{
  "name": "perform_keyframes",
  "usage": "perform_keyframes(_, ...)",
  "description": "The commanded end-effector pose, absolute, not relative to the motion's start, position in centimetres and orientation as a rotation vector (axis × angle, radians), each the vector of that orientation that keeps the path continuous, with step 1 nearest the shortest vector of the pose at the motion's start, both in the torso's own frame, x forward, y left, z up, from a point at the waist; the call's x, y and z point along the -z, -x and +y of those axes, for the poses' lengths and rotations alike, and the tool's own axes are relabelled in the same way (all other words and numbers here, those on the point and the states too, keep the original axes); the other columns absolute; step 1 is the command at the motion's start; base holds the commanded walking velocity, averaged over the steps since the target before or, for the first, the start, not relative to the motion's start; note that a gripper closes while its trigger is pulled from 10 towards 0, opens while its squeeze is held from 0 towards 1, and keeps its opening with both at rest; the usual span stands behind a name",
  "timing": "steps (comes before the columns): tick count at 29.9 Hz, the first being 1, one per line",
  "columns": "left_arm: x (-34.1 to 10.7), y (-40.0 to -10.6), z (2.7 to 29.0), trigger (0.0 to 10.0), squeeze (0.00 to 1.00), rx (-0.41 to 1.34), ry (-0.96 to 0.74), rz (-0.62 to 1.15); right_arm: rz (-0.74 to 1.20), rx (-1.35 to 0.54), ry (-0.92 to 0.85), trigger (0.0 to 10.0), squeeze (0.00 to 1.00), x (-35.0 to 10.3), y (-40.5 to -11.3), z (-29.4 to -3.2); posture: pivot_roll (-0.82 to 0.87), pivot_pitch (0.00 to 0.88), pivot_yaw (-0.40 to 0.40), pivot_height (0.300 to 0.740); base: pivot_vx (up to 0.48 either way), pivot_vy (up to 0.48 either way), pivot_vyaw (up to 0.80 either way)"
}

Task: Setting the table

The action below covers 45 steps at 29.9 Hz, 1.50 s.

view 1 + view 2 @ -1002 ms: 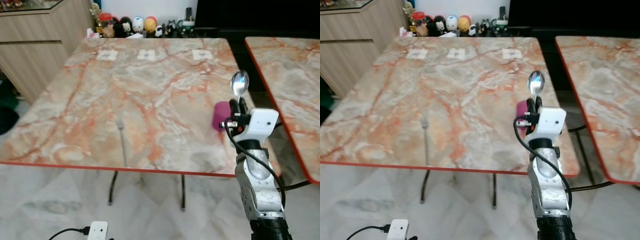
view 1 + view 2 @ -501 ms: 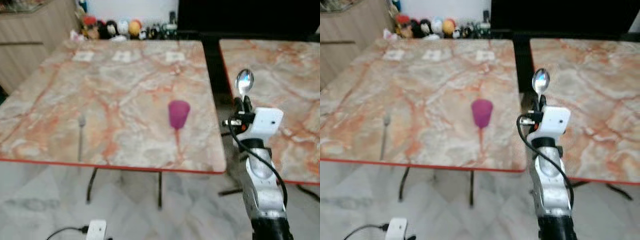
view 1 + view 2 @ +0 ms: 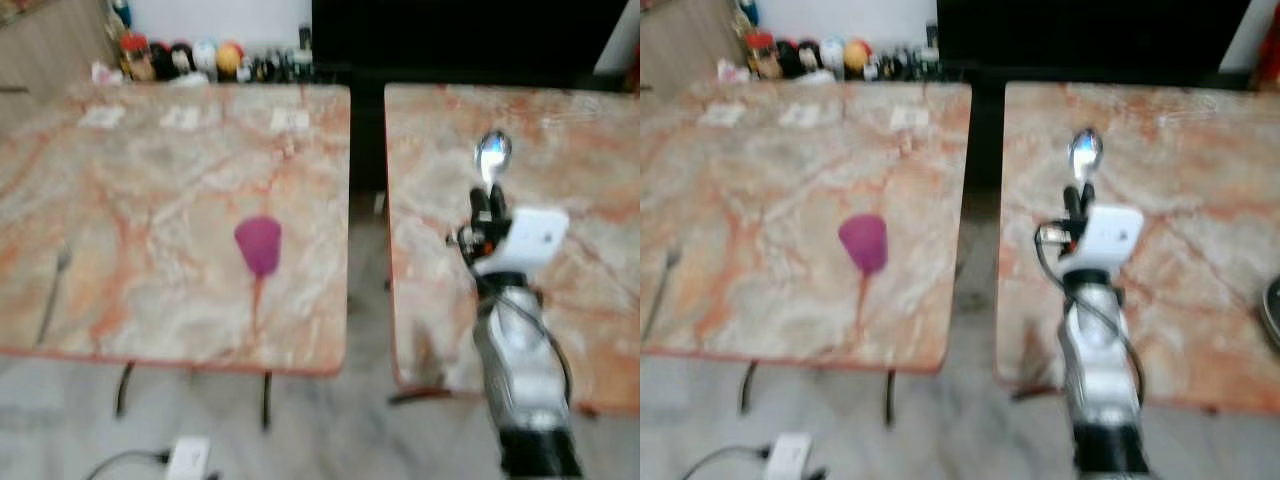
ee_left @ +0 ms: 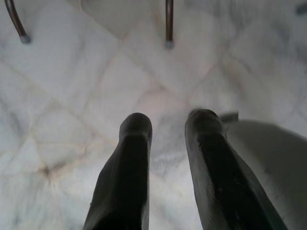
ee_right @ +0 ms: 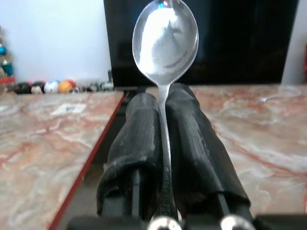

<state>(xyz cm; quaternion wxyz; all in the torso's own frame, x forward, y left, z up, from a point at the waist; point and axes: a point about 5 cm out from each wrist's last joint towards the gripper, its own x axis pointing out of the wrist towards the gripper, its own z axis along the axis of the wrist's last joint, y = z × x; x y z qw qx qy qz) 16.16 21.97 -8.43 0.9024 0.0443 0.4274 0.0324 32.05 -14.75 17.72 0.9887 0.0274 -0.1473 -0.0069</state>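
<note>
My right gripper (image 3: 488, 204) is raised in front of me, shut on a silver spoon (image 3: 491, 158) whose bowl sticks up above the fingers. In the right wrist view the spoon (image 5: 165, 36) stands upright between the two black fingers (image 5: 139, 143). A purple cup (image 3: 258, 245) stands upright on the left marble table (image 3: 160, 160), and a fork (image 3: 50, 295) lies near that table's left front. The gripper is over the right marble table (image 3: 560, 140). My left gripper (image 4: 168, 129) hangs idle over the floor, open and holding nothing.
A dark gap (image 3: 366, 150) separates the two tables. Small figurines (image 3: 180, 60) line the far edge behind the left table. A dark round object (image 3: 1272, 310) sits at the right table's edge. A white box with a cable (image 3: 185, 458) is part of my left arm, above the marble floor.
The camera has swung to the right, so the left table, cup and fork slid left and the right table came into view. The right gripper still holds the spoon upright.
</note>
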Motion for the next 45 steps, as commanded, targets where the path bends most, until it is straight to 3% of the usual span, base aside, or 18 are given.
perform_keyframes(1, 8.6, -15.9, 21.7, 10.0, 0.00, -0.063, -0.082, 0.891, -0.279, 0.051, -0.070, 10.0, 0.00, -17.5, -32.0, -15.8, -0.07, 0.101, 0.027, 0.740, 0.270, -0.394, -0.61)
perform_keyframes(20, 8.5, -16.3, 21.5, 10.0, 0.00, -0.070, -0.075, 0.880, -0.292, 0.034, -0.056, 10.0, 0.00, -17.6, -31.8, -15.3, -0.07, 0.103, 0.028, 0.740, 0.286, -0.356, -0.72)
perform_keyframes(45, 8.5, -15.7, 22.5, 10.0, 0.00, -0.093, -0.066, 0.904, -0.319, 0.006, -0.045, 10.0, 0.00, -18.2, -31.4, -15.2, -0.07, 0.105, 0.025, 0.740, 0.000, 0.000, 0.00)
